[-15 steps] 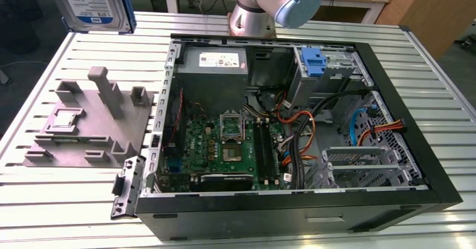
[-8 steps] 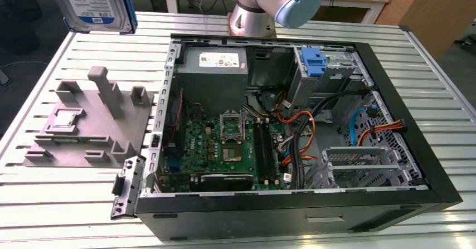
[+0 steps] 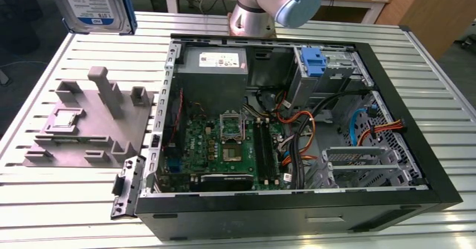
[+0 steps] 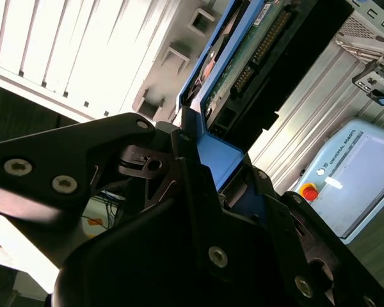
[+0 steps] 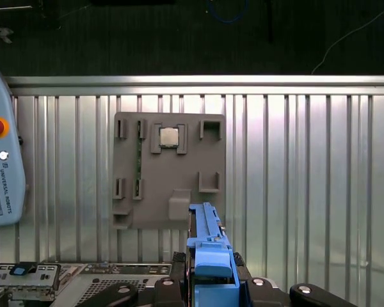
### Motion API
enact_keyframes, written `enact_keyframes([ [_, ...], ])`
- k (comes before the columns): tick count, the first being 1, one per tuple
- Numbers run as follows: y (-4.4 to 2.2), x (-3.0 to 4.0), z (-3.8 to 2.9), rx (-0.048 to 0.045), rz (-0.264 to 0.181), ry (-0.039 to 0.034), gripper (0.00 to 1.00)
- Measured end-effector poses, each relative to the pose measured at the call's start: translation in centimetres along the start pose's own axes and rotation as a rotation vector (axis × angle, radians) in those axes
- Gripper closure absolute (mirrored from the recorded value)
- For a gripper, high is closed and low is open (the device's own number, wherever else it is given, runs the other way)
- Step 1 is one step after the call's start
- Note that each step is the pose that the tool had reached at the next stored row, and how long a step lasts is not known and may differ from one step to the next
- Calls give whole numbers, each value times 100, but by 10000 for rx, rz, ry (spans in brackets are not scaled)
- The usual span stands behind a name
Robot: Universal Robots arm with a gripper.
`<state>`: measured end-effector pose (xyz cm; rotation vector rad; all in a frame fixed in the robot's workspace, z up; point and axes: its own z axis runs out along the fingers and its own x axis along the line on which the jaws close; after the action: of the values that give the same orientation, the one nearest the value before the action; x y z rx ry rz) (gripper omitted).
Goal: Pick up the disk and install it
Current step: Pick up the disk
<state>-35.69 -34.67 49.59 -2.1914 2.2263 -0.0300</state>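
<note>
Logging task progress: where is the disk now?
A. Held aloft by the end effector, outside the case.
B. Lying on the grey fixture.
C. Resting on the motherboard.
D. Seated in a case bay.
A: in the exterior view the disk is up off the table, outside the case, and in the first wrist view the end effector clamps its blue rail.

Disk point(image 3: 95, 4) aloft, computer case point(image 3: 282, 215) open
</note>
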Motion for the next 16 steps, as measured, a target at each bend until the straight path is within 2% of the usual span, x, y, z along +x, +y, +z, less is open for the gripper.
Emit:
enact_keyframes([
  [6, -9, 1, 1, 1, -1, 1, 63],
  [16, -74, -1, 2, 1, 0, 1, 63],
])
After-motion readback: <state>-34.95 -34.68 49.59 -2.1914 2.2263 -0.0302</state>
